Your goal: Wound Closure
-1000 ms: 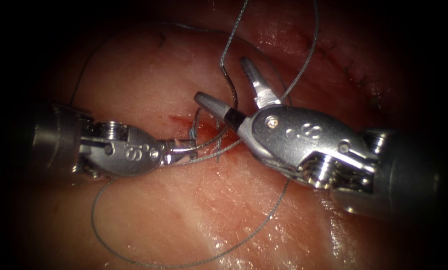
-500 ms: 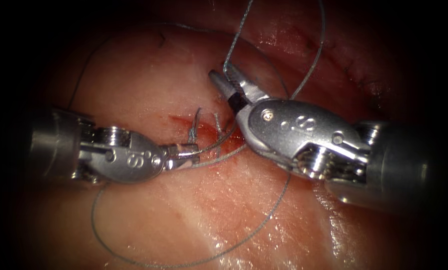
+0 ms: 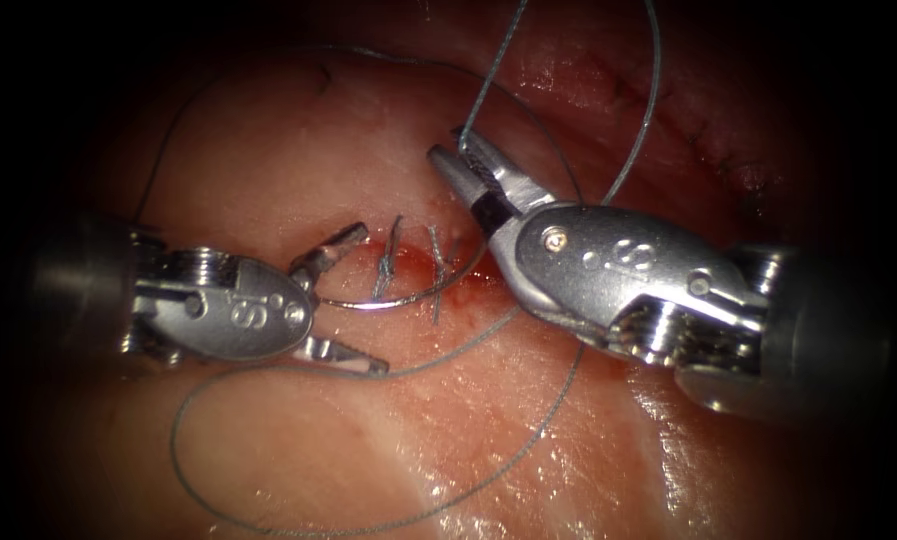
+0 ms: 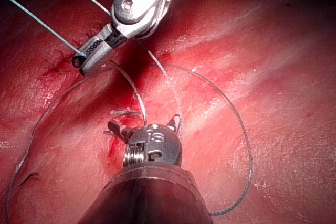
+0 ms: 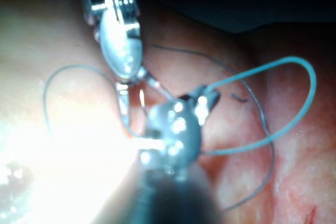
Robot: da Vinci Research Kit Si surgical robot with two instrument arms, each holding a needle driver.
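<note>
At the cut's left, left tool (image 3: 340,300) jaws spread wide, holding nothing | right tool (image 3: 460,162) jaws clamped on needle (image 3: 398,300) at its thread end, far right of cut | needle arcs over tissue (image 3: 368,440) across red fluid (image 3: 458,285) | thread (image 3: 558,400) loops near side

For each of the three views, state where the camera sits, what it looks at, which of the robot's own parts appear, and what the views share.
Endoscope: above and in front of the cut; left tool open, holding nothing; right tool shut on the needle's swaged end; needle arcs through the tissue.
Left wrist: along its shaft at its open left tool; right tool beyond.
Right wrist: along its shaft at its right tool; left tool opposite.
Shared: both tools, thread, tissue.
</note>
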